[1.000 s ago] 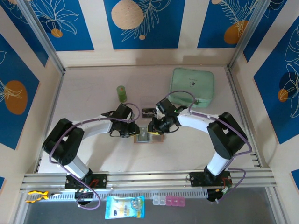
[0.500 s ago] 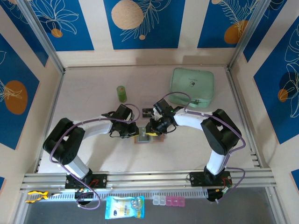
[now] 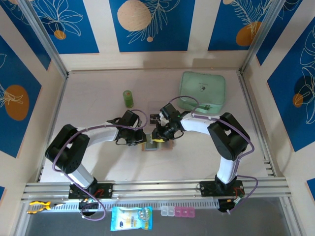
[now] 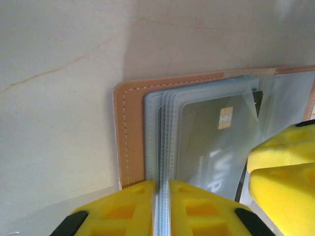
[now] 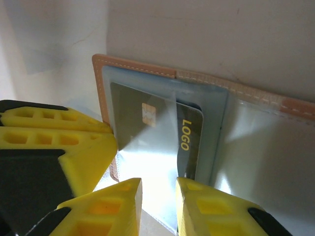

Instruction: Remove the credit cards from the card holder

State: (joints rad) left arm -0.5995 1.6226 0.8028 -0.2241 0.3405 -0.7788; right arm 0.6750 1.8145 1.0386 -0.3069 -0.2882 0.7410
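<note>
1. The card holder (image 3: 156, 145) lies open on the counter (image 3: 98, 93) with both arms meeting right over it. The mint-green pouch (image 3: 203, 91) sits well apart, beyond it to the right.
2. First change: the left fingers (image 3: 142, 139) have squeezed in over the last second. They now pinch the stack of clear sleeves at the holder's left edge, almost fully closed, while the tan cover stays flat on the counter.
3. Second change: the right arm has tucked its elbow in toward the holder, carrying the right fingers (image 3: 158, 138) further over the sleeves. They stand narrowly parted, with nothing visibly clamped between them.
4. The holder itself hasn't budged.
5. One dark card already lies on the counter behind it. A grey chip card (image 4: 216, 132) sits behind plastic, and its dark edge printed LOGO (image 5: 189, 140) sticks out.
6. Glare on the plastic is heavy, so the right fingers may already straddle a sleeve lip; I can't say for sure.
7. My read is that the holder is now anchored and the pull is set up but not begun. The right side needs a card's edge, not the sleeve, or the whole holder may drag along.
</note>
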